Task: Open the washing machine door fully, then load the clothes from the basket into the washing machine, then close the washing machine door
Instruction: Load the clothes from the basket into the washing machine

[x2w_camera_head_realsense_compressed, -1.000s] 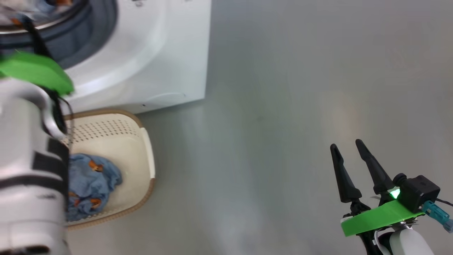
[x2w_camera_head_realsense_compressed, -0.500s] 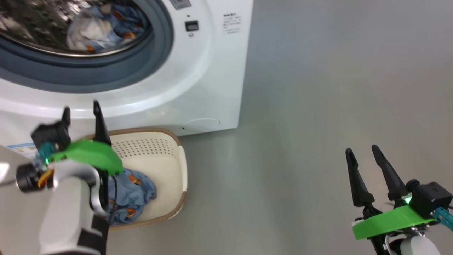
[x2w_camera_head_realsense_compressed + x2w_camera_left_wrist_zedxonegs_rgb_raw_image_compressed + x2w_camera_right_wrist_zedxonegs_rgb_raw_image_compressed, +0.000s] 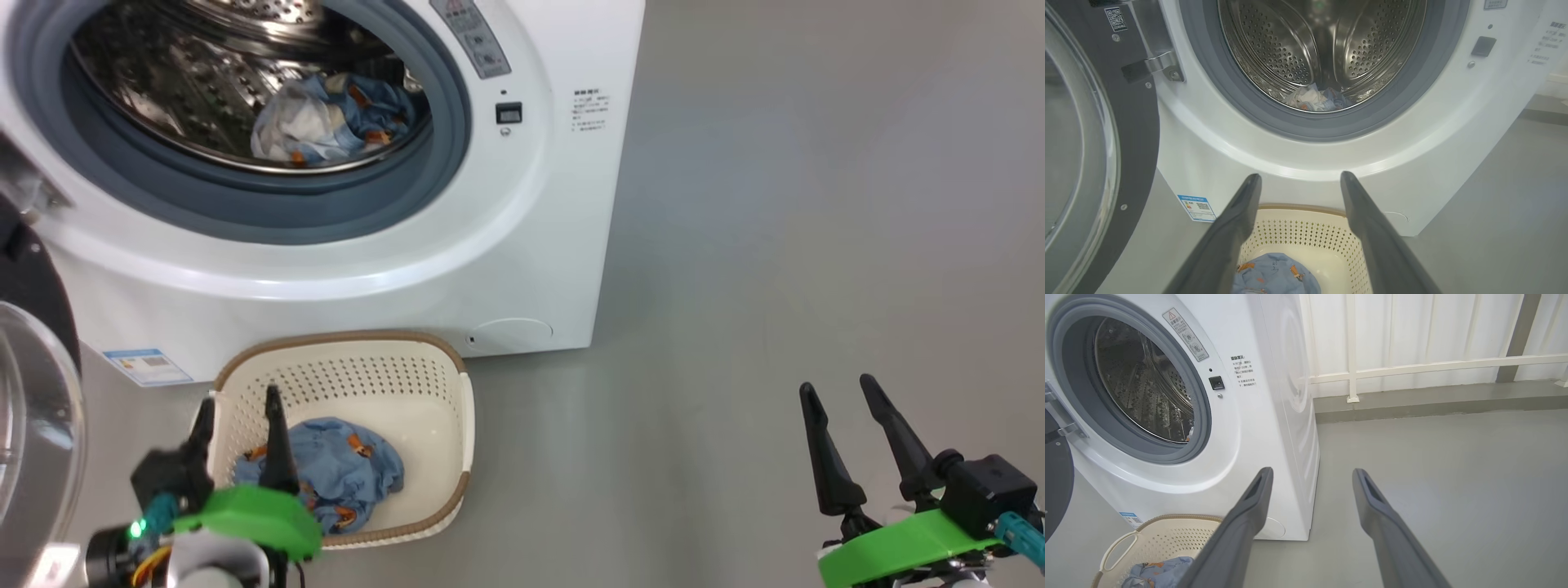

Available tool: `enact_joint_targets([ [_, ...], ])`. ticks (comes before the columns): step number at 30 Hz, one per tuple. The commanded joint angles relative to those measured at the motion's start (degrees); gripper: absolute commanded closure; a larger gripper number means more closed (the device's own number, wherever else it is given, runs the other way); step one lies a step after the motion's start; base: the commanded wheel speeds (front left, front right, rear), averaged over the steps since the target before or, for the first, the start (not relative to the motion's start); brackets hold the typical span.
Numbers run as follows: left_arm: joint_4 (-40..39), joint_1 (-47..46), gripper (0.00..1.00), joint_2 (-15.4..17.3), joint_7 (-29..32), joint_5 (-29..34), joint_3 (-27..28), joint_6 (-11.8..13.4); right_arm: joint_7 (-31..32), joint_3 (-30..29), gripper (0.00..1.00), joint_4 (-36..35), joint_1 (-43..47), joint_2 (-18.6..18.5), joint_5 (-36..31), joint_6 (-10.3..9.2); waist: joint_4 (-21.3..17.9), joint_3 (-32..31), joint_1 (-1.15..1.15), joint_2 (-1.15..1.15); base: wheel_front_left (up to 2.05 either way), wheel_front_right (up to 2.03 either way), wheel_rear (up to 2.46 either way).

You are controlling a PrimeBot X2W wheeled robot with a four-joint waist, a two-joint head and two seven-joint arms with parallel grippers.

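The left gripper [image 3: 237, 400] has its jaws wide apart and holds nothing. It hangs over the basket [image 3: 343, 336] at 7 o'clock in the head view. The right gripper [image 3: 837, 384], at 4 o'clock, is just as wide and empty above the floor [image 3: 735, 245]. There is one basket, with one blue bundle of clothes [image 3: 343, 469] inside. One washing machine [image 3: 522, 245] stands at 11 o'clock, with one blue-and-white heap [image 3: 326, 122] in its drum [image 3: 163, 82]. Its one door [image 3: 37, 425] is swung open at 9 o'clock.

drum [image 3: 163, 73] mouth clear, door [image 3: 1137, 134] — seemingly — aside left
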Motion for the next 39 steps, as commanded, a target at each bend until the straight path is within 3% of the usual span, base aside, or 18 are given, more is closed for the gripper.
enact_joint_targets([
  [1,-3.1,1.4,0.0,1.3,-0.4,-0.7,1.7,0.8,-0.3,1.4,0.0,-1.3,0.2,-0.7,-0.3,0.09,0.6,-1.3,0.0,0.0,0.0,0.0,0.0],
  [9,-12.5,9.1,0.0,1.3,-0.4,-1.8,3.5,2.3,-0.3,1.8,0.0,-1.9,1.0,-0.9,-1.4,0.09,1.0,-2.5,0.0,0.0,0.0,0.0,0.0],
  [17,-16.8,12.3,0.0,1.3,-0.4,-4.0,3.7,3.5,-0.3,2.9,0.0,-2.1,0.4,-0.9,-2.3,0.09,0.8,-3.2,0.0,0.0,0.0,0.0,0.0],
  [39,-16.1,12.8,0.0,1.3,-0.4,-6.6,1.6,5.1,-0.3,6.0,0.0,-1.1,-0.5,-0.6,-2.7,0.09,-0.8,-7.1,0.0,0.0,0.0,0.0,0.0],
])
